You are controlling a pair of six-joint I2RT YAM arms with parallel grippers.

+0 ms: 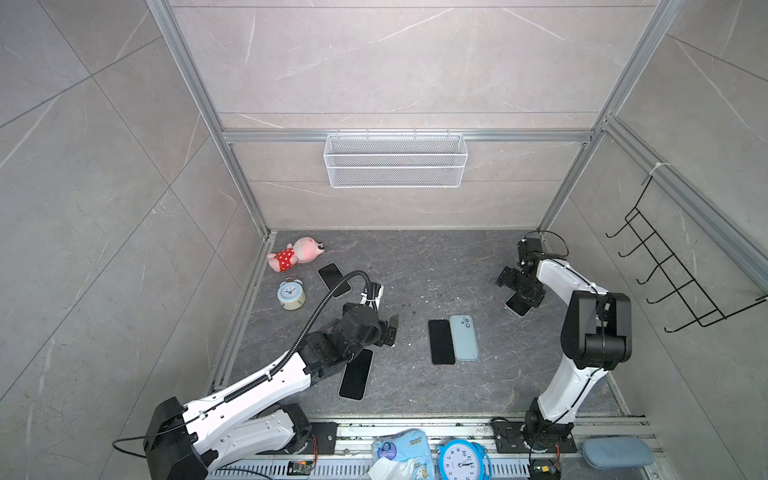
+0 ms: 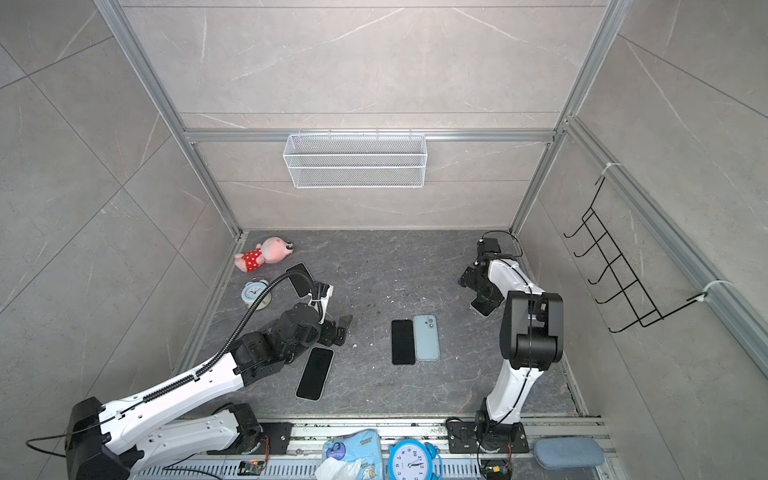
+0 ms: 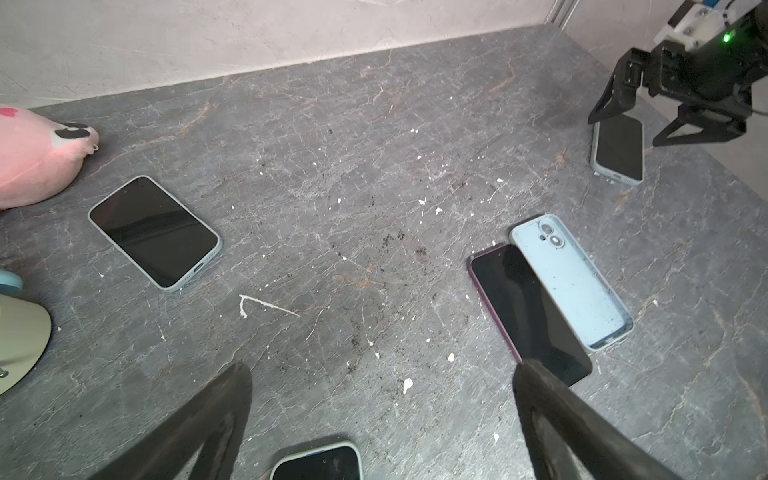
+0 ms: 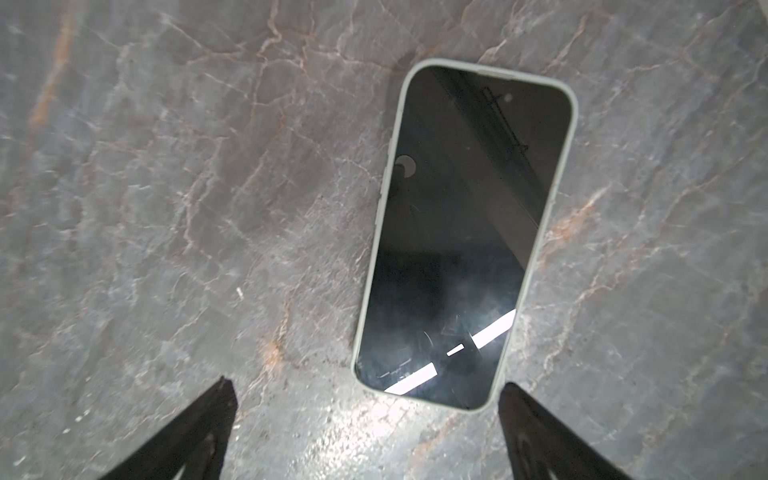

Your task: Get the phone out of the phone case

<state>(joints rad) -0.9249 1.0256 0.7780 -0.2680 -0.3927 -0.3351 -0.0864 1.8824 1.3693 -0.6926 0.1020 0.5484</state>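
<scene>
Locate the phone (image 1: 441, 341) right of centre on the counter (image 1: 415, 266), nearer the front edge than the back. It lies flat, screen up, out of the phone case (image 1: 464, 337). The phone case (light blue, camera cut-out toward the back edge) lies flat just beside it on the right, with their long sides touching. It appears to lie open side up, though the top views do not settle this.

Check the left pincer (image 3: 380, 365): its jaws stand wide apart and hold nothing. It hovers left of the phone, apart from it, near a second cased phone (image 1: 356, 374) that lies partly under the left arm.

Check the right pincer (image 4: 365, 383): its jaws stand wide apart and hold nothing. It hangs over a third cased phone (image 4: 465, 232) near the right edge.

Note a fourth cased phone (image 1: 332, 278), a plush toy (image 1: 295, 253) and a small alarm clock (image 1: 291, 294) toward the back left corner.
</scene>
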